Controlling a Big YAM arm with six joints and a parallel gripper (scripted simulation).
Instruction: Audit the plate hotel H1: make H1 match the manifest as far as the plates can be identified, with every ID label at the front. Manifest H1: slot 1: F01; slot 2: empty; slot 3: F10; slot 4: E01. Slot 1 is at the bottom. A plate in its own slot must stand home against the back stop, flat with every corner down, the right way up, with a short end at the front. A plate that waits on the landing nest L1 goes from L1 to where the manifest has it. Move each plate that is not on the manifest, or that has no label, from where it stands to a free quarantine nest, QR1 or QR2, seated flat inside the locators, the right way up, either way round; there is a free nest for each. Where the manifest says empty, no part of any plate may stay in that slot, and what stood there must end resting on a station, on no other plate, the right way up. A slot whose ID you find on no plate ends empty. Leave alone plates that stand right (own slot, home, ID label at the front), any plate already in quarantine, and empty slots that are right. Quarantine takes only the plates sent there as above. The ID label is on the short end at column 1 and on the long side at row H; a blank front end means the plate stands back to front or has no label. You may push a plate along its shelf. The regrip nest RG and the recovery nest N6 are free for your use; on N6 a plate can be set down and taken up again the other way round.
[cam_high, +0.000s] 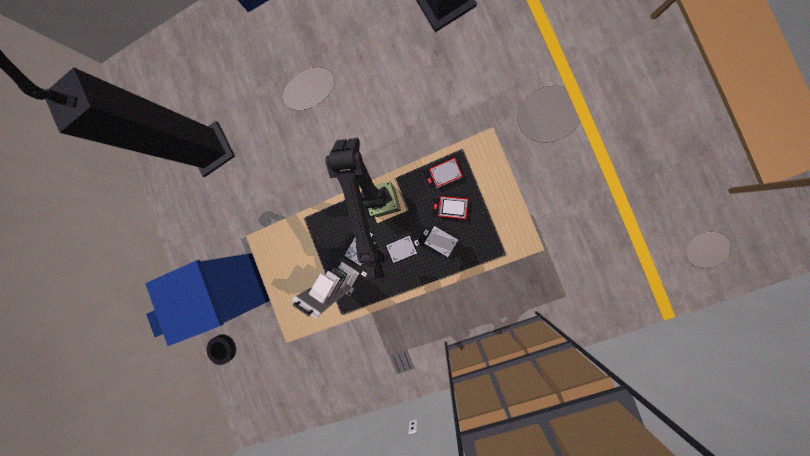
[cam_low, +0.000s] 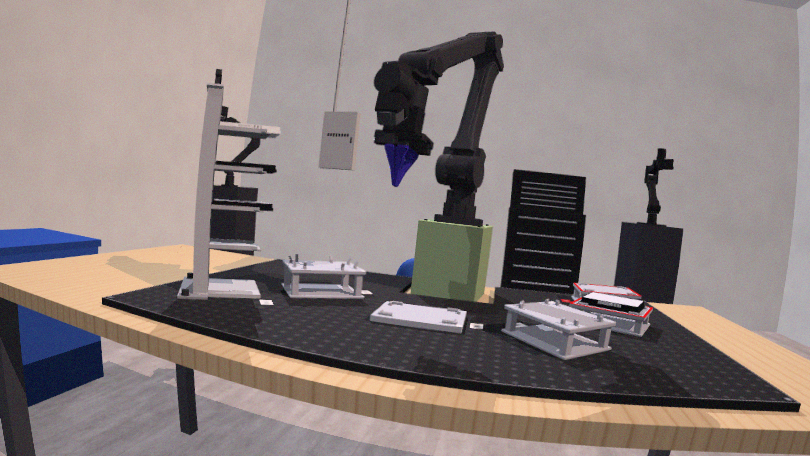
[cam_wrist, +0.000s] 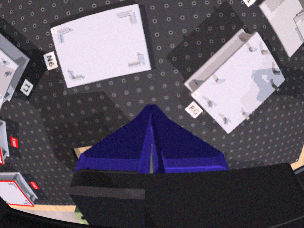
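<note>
Overhead, the gripper (cam_low: 398, 176) hangs high above the black perforated mat (cam_low: 351, 339), its blue fingers pressed together to a point, nothing between them. The arm rises from a green pedestal (cam_low: 450, 260) at the mat's far edge and bends left toward the plate hotel (cam_low: 205, 186).

The hotel stands at the mat's left end: a pale upright post with four shelves. A white plate (cam_low: 249, 129) lies on the top shelf; the two middle shelves carry dark plates; labels too small to read.

Under the gripper sits a raised nest (cam_low: 324, 275), near the hotel's base. A flat nest (cam_low: 418, 315) lies nearer, mid-mat, and another raised nest (cam_low: 558, 327) to its right. At far right, two red-edged quarantine nests (cam_high: 446, 172); the nearer one (cam_low: 613, 303) holds a plate.
</note>
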